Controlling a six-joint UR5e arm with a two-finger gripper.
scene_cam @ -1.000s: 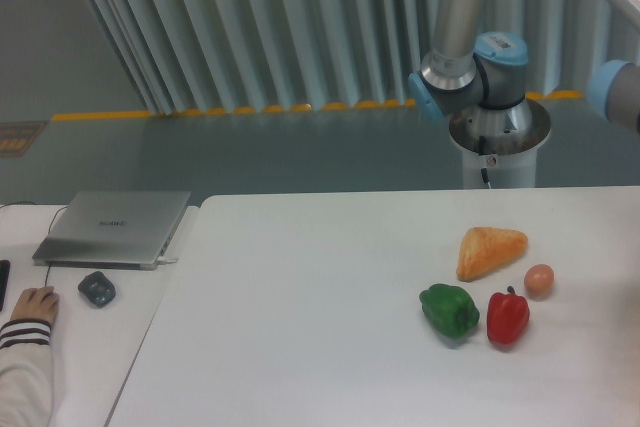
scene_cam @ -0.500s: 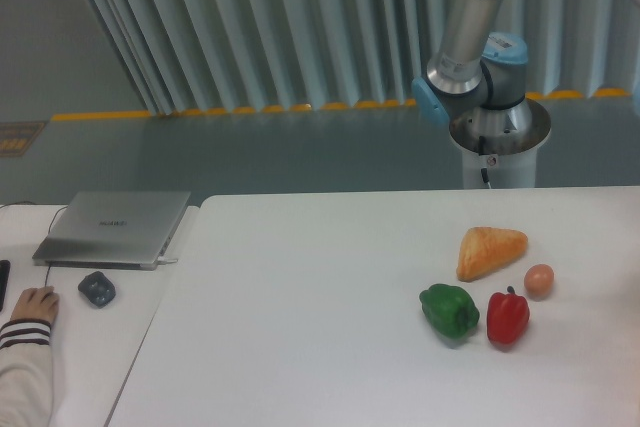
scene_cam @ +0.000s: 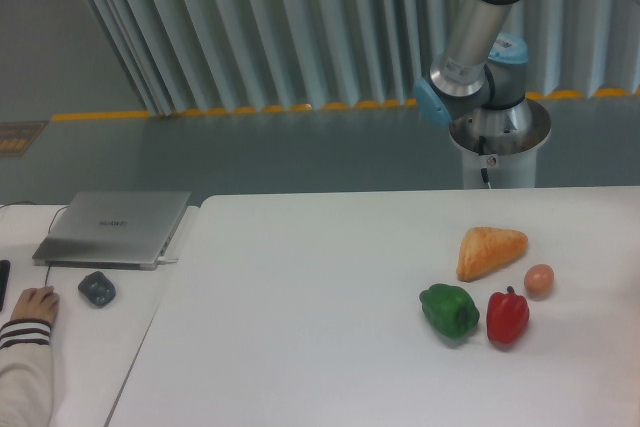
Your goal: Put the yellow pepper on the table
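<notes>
My gripper is out of the frame, so I cannot tell whether it is open, closed, or carrying anything. Only my arm [scene_cam: 478, 17] shows, rising from its base [scene_cam: 497, 142] beyond the table's far edge and leaving the view at the top right.

The yellow pepper is nowhere in view either. It is not on the table [scene_cam: 300, 297], so as far as I can judge the placing is not yet done. It may be in my gripper or somewhere else out of sight; the view does not settle which.

Near the right edge of the table sit the bread [scene_cam: 489, 250], an egg [scene_cam: 539, 279] just beside it, a red pepper [scene_cam: 508, 316] and a green pepper [scene_cam: 449, 309], the two peppers close together but apart. The middle and left of the table are bare white.

What is left, I judge, is finding the pepper and grasping it, unless I already hold it, then bringing it down over a bare stretch, setting it on the surface and letting go.
</notes>
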